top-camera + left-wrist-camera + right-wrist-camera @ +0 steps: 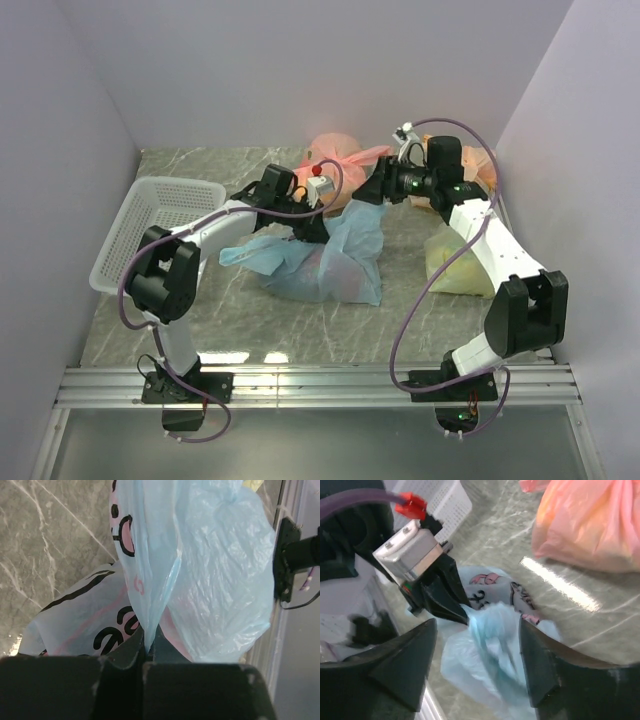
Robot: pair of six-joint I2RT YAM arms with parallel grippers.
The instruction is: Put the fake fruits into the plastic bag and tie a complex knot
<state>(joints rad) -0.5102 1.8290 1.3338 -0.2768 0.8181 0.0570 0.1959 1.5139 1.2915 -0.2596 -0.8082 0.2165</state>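
Our left hand [148, 647] is pinching a fold of the plastic bag [220, 580], which bunches just ahead of its tips. Our right hand [477, 630] is spread, facing it. The thin film may slip or tear if we pull hard.

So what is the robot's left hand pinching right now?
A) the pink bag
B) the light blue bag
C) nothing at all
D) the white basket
B: in the left wrist view, the left hand is shut tight on a gathered fold of the light blue bag.
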